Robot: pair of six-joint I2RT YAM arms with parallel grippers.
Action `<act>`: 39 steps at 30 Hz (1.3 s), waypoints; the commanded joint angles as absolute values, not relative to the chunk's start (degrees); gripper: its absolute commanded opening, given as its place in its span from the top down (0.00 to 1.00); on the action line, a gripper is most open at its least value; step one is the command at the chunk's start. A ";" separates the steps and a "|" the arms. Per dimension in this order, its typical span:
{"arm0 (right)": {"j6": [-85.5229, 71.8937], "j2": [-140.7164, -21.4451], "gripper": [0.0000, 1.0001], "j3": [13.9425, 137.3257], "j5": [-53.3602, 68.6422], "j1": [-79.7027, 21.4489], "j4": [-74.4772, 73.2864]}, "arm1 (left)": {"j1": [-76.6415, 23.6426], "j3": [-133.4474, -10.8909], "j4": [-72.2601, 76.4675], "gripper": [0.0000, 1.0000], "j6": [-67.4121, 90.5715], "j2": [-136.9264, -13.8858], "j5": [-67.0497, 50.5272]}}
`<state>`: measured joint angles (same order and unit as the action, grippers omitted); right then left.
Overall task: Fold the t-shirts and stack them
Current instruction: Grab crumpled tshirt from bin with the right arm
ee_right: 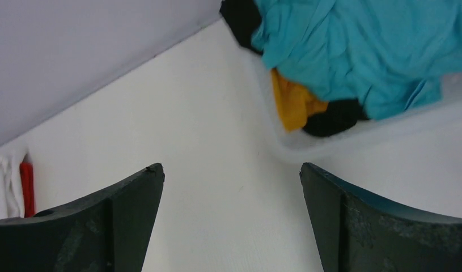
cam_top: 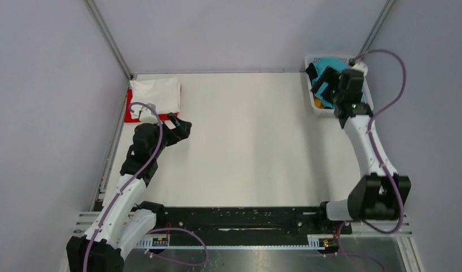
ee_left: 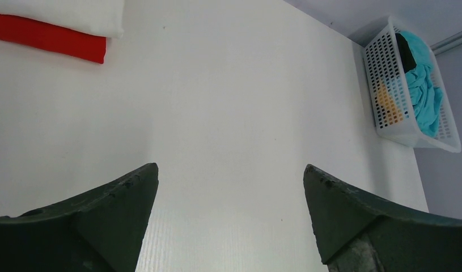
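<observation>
Both arms rise from the near edge of the counter (cam_top: 245, 147). The left arm reaches up the left side. The left gripper (cam_top: 180, 126) is spread wide, with only bare counter showing between its fingers (ee_left: 121, 209), so it holds nothing. It sits just nearer than the stack in the far left corner.

That stack is two folded t-shirts. The white shirt (cam_top: 157, 93) lies on top of the red shirt (cam_top: 132, 115), whose edge shows along the stack's left and near sides.

The right arm stretches up the right side to the far right corner. There the right gripper (cam_top: 329, 85) hangs over the near part of the white lattice basket (cam_top: 314, 59). Its jaws are also fully apart and it grips nothing. From its wrist, only counter and the basket's edge show between the fingers (ee_right: 121, 215).

The basket stands against the far right corner and holds a loose heap of t-shirts. The teal shirt (ee_right: 359, 51) lies crumpled on top and fills most of the basket. The mustard-yellow shirt (ee_right: 293, 99) peeks out beneath it on the side facing the middle of the counter, and shows through the lattice wall in the left wrist view. Black cloth (ee_right: 333, 119) lies beside the mustard one, and more black shows at the basket's far end. I cannot tell whether that is one shirt or two.
</observation>
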<state>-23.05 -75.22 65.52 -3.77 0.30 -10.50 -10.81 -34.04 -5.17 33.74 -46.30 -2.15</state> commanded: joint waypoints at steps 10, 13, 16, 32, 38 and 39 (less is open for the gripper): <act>-20.53 -116.78 0.02 110.82 1.26 12.95 -20.06 | -10.90 -36.40 0.96 0.01 32.23 -51.37 -0.24; -21.49 -124.85 0.01 118.98 0.94 13.81 -20.47 | -10.85 -37.18 1.56 0.01 32.27 -52.89 -0.26; -22.22 -132.79 0.01 128.39 1.64 14.05 -22.72 | -10.88 -37.61 1.88 0.01 32.17 -54.00 -0.25; -25.35 -145.54 0.46 135.37 8.05 14.15 -26.04 | -10.89 -38.54 1.21 0.01 31.72 -55.96 2.47; -23.05 -143.48 0.76 135.42 7.04 14.15 -27.57 | -10.85 -38.50 0.84 0.01 31.62 -55.74 2.37; -22.39 -143.10 0.79 134.98 6.82 14.15 -27.80 | -10.89 -38.52 0.93 0.01 31.56 -55.66 2.37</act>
